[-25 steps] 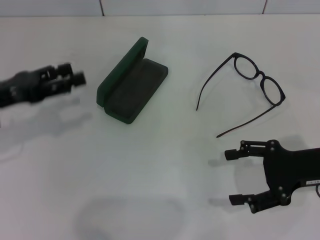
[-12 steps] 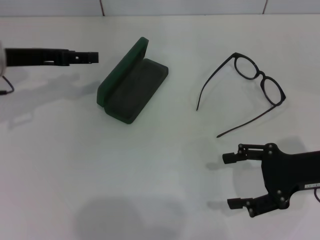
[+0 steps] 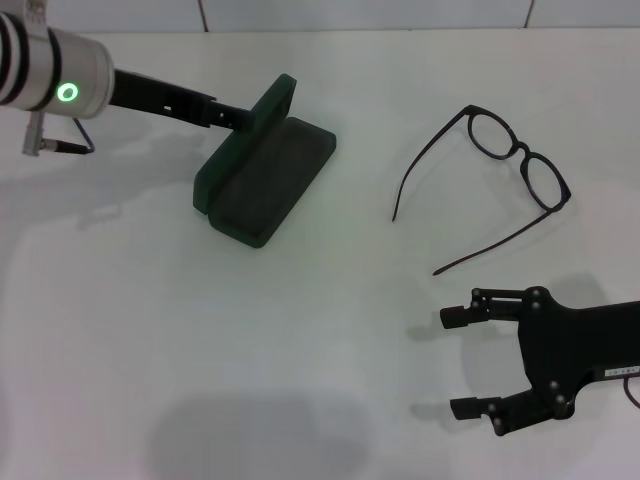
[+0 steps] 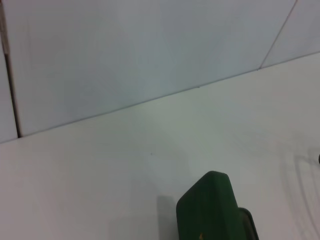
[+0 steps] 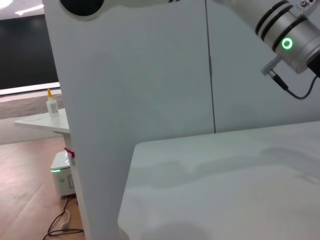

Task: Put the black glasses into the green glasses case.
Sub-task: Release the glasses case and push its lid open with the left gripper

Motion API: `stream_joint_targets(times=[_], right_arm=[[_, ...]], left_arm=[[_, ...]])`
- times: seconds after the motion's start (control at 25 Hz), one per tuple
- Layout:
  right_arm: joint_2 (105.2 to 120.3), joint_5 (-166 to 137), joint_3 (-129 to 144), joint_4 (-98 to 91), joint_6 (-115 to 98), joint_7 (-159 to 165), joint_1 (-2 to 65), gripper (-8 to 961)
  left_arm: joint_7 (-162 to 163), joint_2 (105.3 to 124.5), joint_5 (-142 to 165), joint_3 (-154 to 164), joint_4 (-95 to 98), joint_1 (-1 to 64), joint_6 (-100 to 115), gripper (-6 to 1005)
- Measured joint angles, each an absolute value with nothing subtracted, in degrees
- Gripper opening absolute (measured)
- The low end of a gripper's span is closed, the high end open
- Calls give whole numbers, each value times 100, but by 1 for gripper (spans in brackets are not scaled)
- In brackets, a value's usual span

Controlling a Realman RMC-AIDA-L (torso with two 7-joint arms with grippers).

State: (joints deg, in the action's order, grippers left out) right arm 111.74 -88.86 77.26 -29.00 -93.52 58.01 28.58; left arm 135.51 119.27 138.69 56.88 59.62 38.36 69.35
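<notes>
On the white table [image 3: 300, 330], toward the left, the green glasses case [image 3: 265, 180] is seen lying open, its lid [image 3: 250, 135] raised on the far-left side and the felt-lined tray facing up. The left gripper [image 3: 238, 117] is reached in from the left, its dark tip at the upper edge of the lid; its fingers are open, but whether the lid is touched cannot be told. From the left wrist view only a rounded corner of the case [image 4: 210, 210] is shown against the table and wall. The black glasses [image 3: 500, 165] are found well apart to the right, unfolded, lenses toward the far side. The right gripper [image 3: 462, 362] is held low near the right edge, fingers spread wide, holding nothing, just short of the nearer temple arm.
</notes>
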Motion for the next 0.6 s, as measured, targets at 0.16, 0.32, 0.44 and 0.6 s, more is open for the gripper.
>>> stream_joint_targets(times=[0.16, 0.32, 0.44, 0.6], right_arm=[[11207, -8936, 7726, -2900, -9346, 5801, 2855, 883], [11223, -9012, 7725, -2900, -9322, 5801, 2856, 883], [11233, -9030, 7726, -2900, -9307, 5801, 2860, 883], [11235, -9033, 7726, -2900, -9298, 5801, 2862, 883]], left_arm=[[13455, 11940, 13885, 5694, 5702, 3892, 6825, 838], [13333, 11940, 13887, 5697, 5417, 3973, 6673, 835], [13268, 11955, 13878, 5699, 5391, 3977, 6658, 833], [13221, 11959, 13875, 5701, 5391, 3979, 6608, 830]])
